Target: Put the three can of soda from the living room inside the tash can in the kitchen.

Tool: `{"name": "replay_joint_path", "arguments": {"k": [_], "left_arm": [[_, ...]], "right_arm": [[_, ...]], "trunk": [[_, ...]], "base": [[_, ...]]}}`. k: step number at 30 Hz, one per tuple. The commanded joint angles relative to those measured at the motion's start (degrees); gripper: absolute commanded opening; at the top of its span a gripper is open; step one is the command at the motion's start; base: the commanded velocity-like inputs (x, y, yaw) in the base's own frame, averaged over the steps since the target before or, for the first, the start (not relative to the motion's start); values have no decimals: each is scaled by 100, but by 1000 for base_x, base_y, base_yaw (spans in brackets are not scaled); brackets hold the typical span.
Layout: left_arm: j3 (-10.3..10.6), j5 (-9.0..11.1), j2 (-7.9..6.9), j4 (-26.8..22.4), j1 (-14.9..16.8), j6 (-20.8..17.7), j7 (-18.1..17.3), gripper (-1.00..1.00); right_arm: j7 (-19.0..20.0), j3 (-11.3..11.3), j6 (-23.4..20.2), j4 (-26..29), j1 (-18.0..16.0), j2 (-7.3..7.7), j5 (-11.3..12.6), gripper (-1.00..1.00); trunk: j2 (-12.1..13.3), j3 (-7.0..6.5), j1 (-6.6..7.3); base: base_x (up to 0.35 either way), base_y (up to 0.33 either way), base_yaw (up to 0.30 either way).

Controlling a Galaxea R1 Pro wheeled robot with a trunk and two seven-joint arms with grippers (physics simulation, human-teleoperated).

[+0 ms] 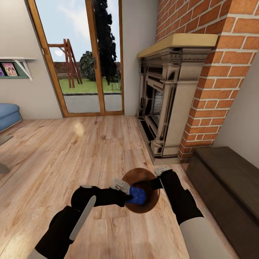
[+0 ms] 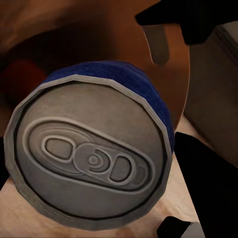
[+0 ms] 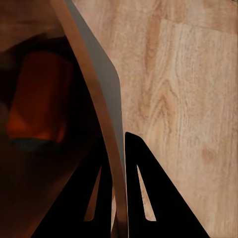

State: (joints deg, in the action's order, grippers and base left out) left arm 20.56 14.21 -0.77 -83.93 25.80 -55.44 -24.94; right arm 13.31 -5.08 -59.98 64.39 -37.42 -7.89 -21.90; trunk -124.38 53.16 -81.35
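Warm wood floor [image 1: 72, 154] filled the living room in the head view, with glass doors [image 1: 81, 57] far left, a blue sofa [image 1: 8, 115] at the left edge and a stone fireplace [image 1: 165, 104] set in red brick [image 1: 216, 90] to the right. Near the robot, a round trash can [image 1: 154, 196] with a glossy brown inside was held above the floor. The right gripper [image 1: 158, 176] pinched its right rim. The left gripper [image 1: 133, 196] held a can of soda [image 1: 138, 195], its blue part showing, over the bin's mouth.

From the left wrist, the silver-grey top of the can of soda [image 2: 91, 163] with its pull tab sat close to the camera, blue wall behind it. Its fingers were hard to make out, yet the can hung unsupported otherwise, so they were judged pressed on its sides. A dim red-orange shape, probably another can [image 2: 22, 82], lay inside the bin. Such a can looked light, stiff and smooth, likely slippery; gripping across the middle of the wall seemed best.

From the right wrist, two dark fingers [image 3: 96, 198] were clamped on the thin rim of the trash can [image 3: 96, 99], one inside, one outside. An orange can [image 3: 39, 99] rested within.
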Motion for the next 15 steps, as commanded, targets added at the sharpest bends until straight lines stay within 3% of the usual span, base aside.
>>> {"name": "replay_joint_path", "arguments": {"k": [1,3,15], "left_arm": [[9,6,3,11,-1,12,38,-100],[37,5,31,69,0,138,235,-100],[91,3,141,376,4,475,527,-100]], "right_arm": [[31,-15,-2,3,-2,-3,38,-100],[31,-85,-2,3,-2,-11,43,-100],[31,-151,-2,4,-2,-134,47,-100]], "trunk": [[0,-1,0],[0,-1,0],[0,-1,0]], "base": [[0,0,0],[0,0,0],[0,0,0]]}}
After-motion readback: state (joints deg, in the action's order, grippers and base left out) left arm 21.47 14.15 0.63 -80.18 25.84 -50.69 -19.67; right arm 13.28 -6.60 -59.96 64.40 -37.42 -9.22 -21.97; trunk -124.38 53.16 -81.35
